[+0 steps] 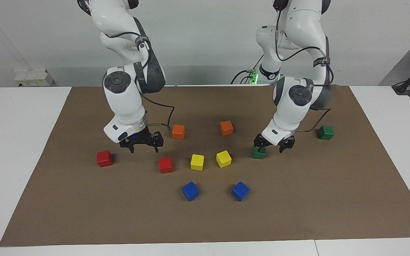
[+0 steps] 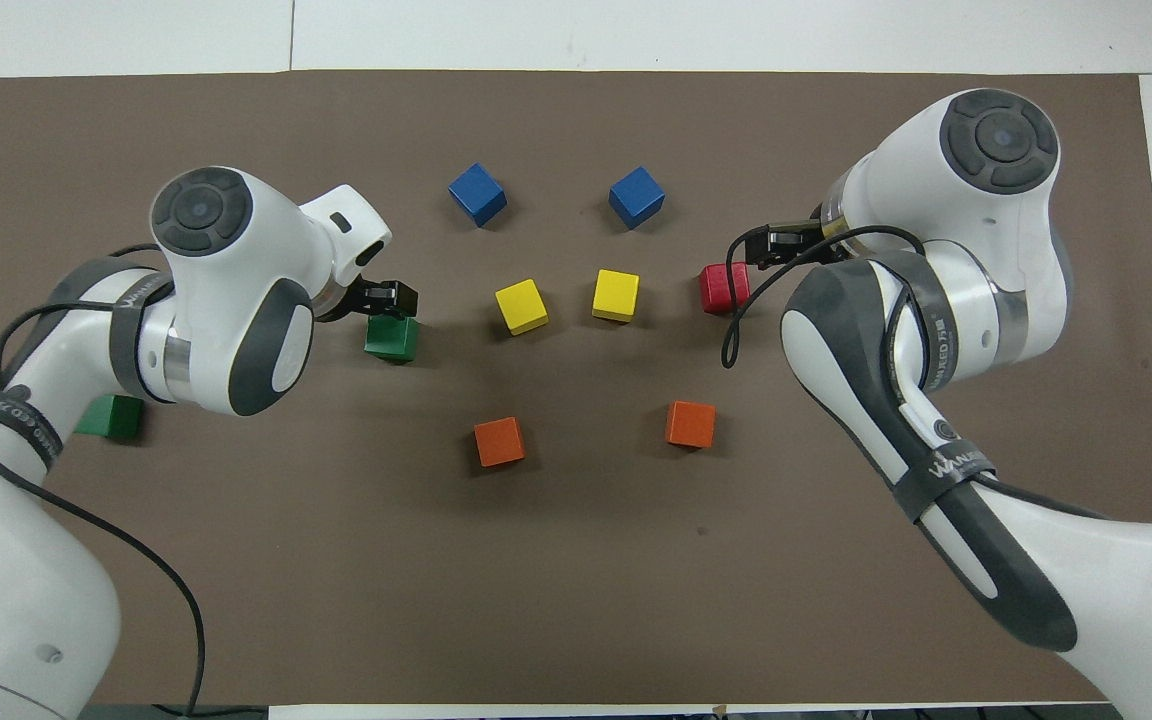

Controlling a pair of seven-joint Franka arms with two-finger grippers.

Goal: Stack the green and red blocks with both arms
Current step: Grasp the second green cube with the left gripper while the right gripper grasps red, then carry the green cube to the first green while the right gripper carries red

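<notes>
Two red blocks lie on the brown mat [image 1: 297,199]: one [image 1: 104,158] toward the right arm's end, one [image 1: 165,165] beside the yellow cubes, also in the overhead view [image 2: 724,288]. Two green blocks lie toward the left arm's end: an outer one [image 1: 325,132] [image 2: 111,416] and an inner one [image 1: 259,152] [image 2: 393,338]. My right gripper [image 1: 143,144] [image 2: 758,248] hangs open and empty over the mat between the two red blocks. My left gripper [image 1: 273,144] [image 2: 391,298] is open and empty, low, with one finger just above the inner green block. In the overhead view the right arm hides the outer red block.
Two orange cubes [image 1: 178,131] [image 1: 226,127] lie nearer to the robots than the row of blocks. Two yellow cubes [image 1: 197,161] [image 1: 223,158] sit between the inner red and green blocks. Two blue cubes [image 1: 190,191] [image 1: 240,191] lie farther out.
</notes>
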